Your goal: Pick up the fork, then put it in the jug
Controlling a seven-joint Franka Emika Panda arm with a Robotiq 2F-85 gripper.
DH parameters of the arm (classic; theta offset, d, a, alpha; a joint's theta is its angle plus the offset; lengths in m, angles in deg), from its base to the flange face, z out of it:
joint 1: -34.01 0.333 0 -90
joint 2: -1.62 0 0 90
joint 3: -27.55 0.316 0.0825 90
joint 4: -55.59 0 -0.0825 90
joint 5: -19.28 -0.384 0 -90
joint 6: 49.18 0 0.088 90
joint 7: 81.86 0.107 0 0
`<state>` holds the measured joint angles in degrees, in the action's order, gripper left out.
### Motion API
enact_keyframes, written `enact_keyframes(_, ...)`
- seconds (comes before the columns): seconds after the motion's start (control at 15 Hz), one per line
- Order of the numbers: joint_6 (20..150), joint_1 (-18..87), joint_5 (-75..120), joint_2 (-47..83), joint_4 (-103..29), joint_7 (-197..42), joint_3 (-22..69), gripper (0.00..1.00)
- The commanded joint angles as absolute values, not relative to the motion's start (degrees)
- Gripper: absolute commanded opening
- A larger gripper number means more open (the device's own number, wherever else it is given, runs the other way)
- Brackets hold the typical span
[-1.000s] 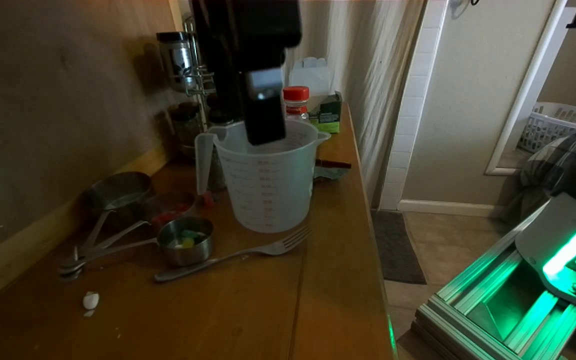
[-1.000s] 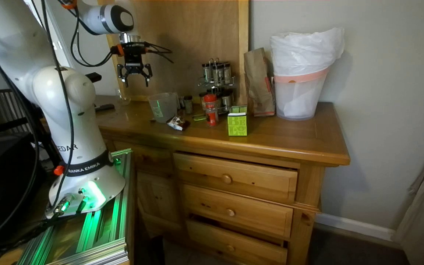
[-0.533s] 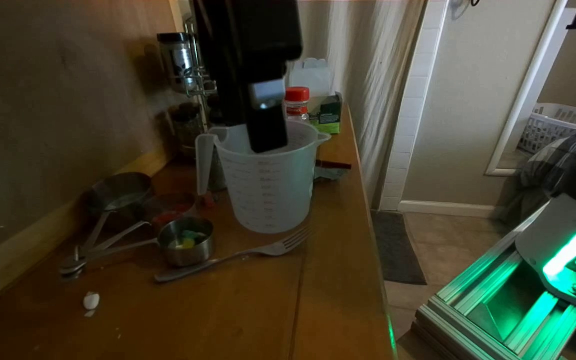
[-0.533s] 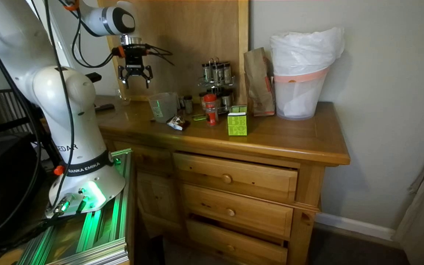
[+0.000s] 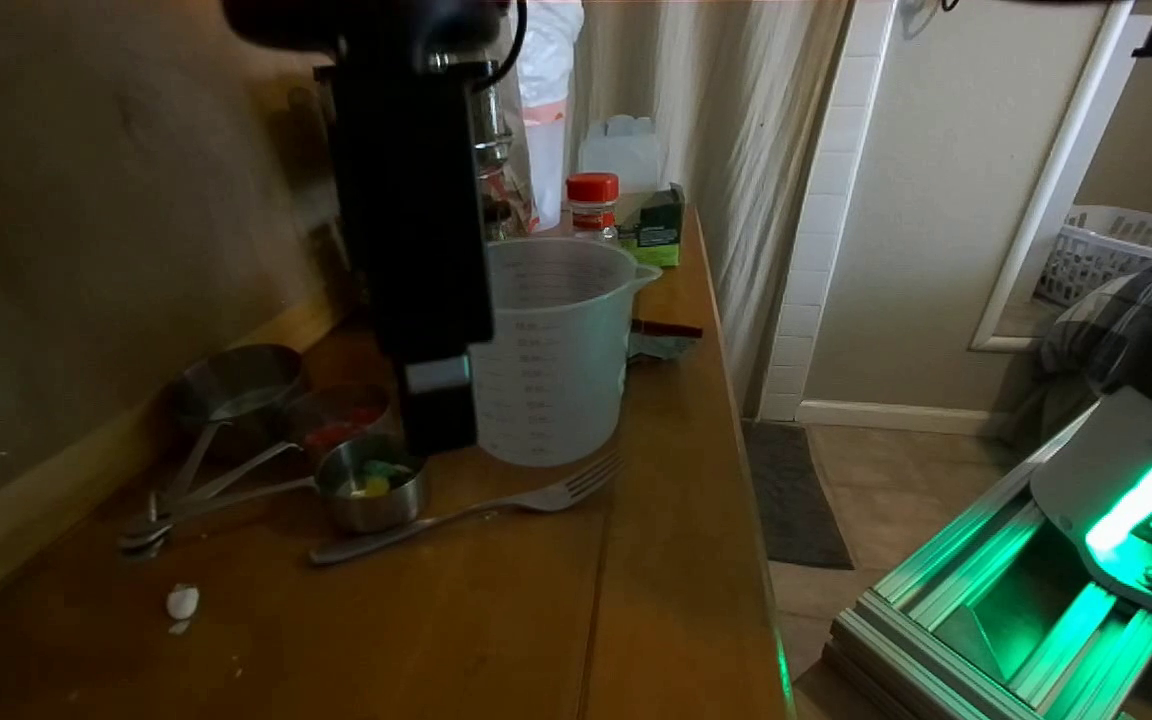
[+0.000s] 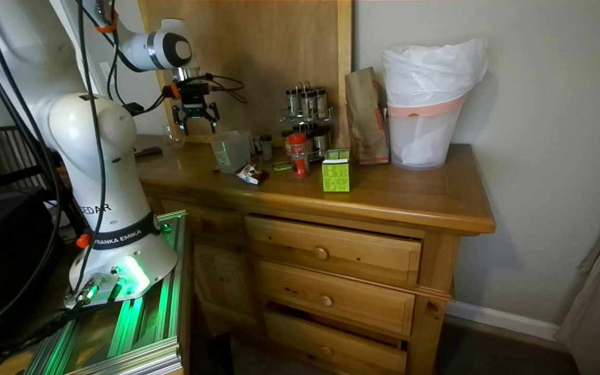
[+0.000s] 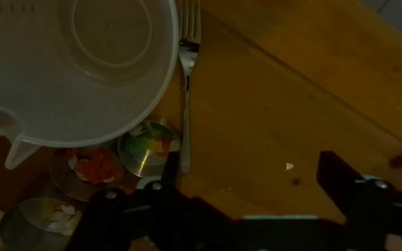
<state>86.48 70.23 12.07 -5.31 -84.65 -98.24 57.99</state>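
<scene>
The silvery fork [image 5: 536, 498] lies flat on the wooden top, tines beside the jug's base and handle beside a metal measuring cup. In the wrist view the fork [image 7: 186, 136] runs upright along the jug's rim. The translucent jug [image 5: 556, 375] stands upright, seen from above in the wrist view [image 7: 124, 94] and also in an exterior view [image 6: 233, 153]. My gripper [image 6: 199, 126] is open and empty, above the surface beside the jug. In the wrist view the fork's handle end is close to the left finger of the gripper [image 7: 250, 160]. I cannot make out the fork in the wide exterior view.
Several metal measuring cups [image 5: 371, 505] with coloured bits stand left of the fork. A red-capped bottle [image 6: 298, 156], a green box [image 6: 336, 177] and a spice rack [image 6: 306, 112] stand beyond the jug. A white crumb [image 5: 182, 600] lies near the wall. A wood panel rises behind.
My gripper has come down and moved left in an exterior view, from over the jug's mouth to the measuring cup's side. It stays open. Fork and jug have not moved.
</scene>
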Motion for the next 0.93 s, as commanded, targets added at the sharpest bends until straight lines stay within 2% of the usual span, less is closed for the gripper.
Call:
enact_keyframes(0.0,89.5,70.0,18.6,-0.8,-85.6,-92.8,58.5,1.00)
enact_keyframes(0.27,89.7,70.0,27.4,4.1,-84.6,-87.6,58.3,1.00)
enact_keyframes(0.6,90.6,70.2,30.9,8.4,-82.5,-88.6,57.7,0.80)
enact_keyframes(0.67,91.0,70.0,29.2,8.4,-82.3,-89.8,57.8,0.89)
enact_keyframes(0.87,92.4,69.7,26.7,4.2,-83.4,-89.7,58.2,0.98)
